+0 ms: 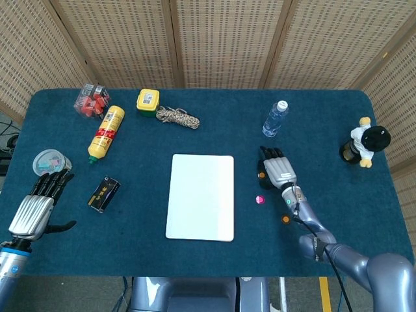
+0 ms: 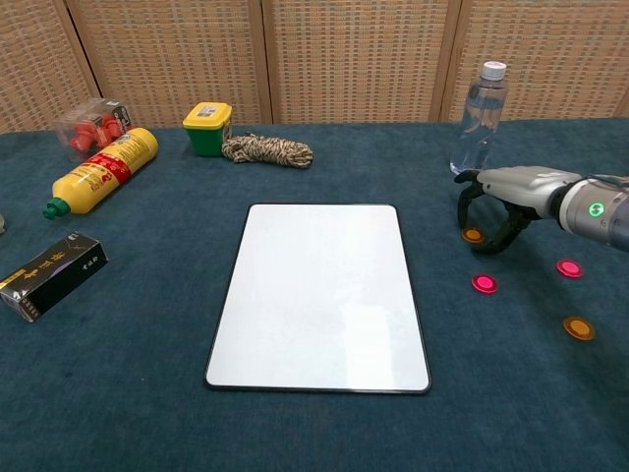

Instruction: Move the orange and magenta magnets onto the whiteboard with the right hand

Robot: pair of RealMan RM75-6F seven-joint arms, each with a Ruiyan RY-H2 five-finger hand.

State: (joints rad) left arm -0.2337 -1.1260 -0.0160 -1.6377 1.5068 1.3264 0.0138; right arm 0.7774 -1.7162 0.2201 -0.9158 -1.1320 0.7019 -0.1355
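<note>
The whiteboard (image 1: 200, 197) (image 2: 319, 295) lies flat mid-table with nothing on it. To its right on the blue cloth lie two orange magnets (image 2: 473, 235) (image 2: 579, 327) and two magenta magnets (image 2: 484, 283) (image 2: 568, 267). My right hand (image 1: 278, 170) (image 2: 501, 192) arches over the farther orange magnet, fingers and thumb curved down on either side of it and apart; the magnet still lies on the cloth. The head view shows one magenta magnet (image 1: 259, 200) and the other orange magnet (image 1: 285, 220). My left hand (image 1: 36, 208) rests open at the table's left edge.
A water bottle (image 2: 478, 118) stands just behind the right hand. A rope coil (image 2: 267, 150), green-yellow box (image 2: 208, 128), mustard bottle (image 2: 101, 170), red-filled case (image 2: 90, 123) and black box (image 2: 51, 274) lie at the left. A toy figure (image 1: 365, 142) stands far right.
</note>
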